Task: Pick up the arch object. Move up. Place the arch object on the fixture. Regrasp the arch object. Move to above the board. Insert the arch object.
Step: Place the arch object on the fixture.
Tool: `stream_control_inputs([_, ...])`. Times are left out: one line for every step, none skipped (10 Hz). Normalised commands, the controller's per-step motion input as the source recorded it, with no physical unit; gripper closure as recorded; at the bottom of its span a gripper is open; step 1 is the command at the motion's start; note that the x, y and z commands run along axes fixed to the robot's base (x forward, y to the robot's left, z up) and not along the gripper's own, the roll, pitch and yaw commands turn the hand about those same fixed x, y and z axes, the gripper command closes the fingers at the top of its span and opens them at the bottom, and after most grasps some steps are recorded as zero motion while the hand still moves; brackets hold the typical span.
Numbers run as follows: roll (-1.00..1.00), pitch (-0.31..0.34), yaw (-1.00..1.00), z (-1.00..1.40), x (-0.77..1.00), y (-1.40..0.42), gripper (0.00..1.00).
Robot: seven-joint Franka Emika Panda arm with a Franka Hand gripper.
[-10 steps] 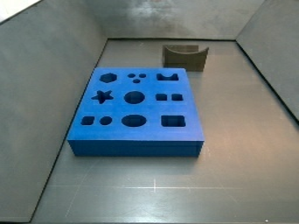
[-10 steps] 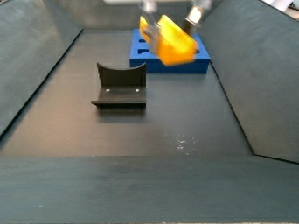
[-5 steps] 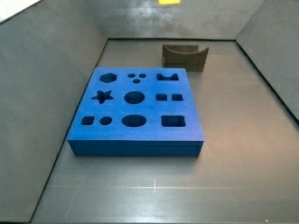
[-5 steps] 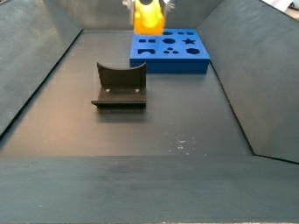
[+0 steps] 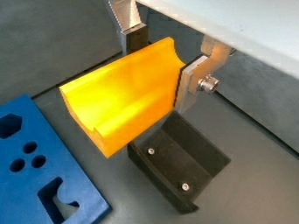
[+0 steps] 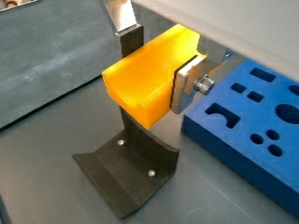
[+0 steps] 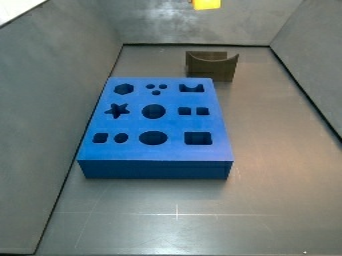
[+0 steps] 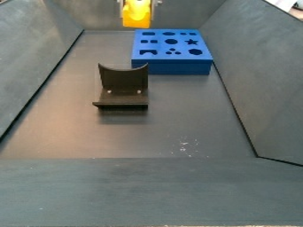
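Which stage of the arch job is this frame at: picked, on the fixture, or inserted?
Picked and lifted: the gripper is shut on the arch object, high above the floor. In hand: carrying it over the fixture, which is empty. Left: placing it there, regrasping, moving above the board, and inserting; its holes are all unfilled.

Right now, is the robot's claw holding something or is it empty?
Gripper: shut on the arch object, holding it in the air above the fixture.

no readable text, labels or numbers
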Motion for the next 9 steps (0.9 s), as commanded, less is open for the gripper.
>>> stream_control_inputs([-1.00, 0.251, 0.00, -0.20, 0.59, 0.77, 1.00])
stream_control_inputs([-1.00, 0.258, -0.04, -0.10, 0.55, 0.65, 1.00])
stream_control_inputs([-1.00, 0.264, -0.05, -0.04, 0.53, 0.53, 1.00])
stream_control_inputs([-1.00, 0.264, -0.06, -0.03, 0.51, 0.44, 1.00])
stream_control_inputs([-1.00, 0.257, -0.09, -0.03, 0.48, 0.28, 1.00])
stream_control_inputs([-1.00, 0.258, -0.12, -0.02, 0.45, 0.12, 1.00])
stream_control_inputs([-0.91, 0.234, -0.14, -0.02, 0.43, 0.06, 1.00])
stream_control_inputs([-0.79, 0.204, -0.14, -0.02, 0.42, 0.06, 1.00])
stream_control_inputs([-0.53, 0.138, -0.14, -0.01, 0.38, 0.06, 1.00])
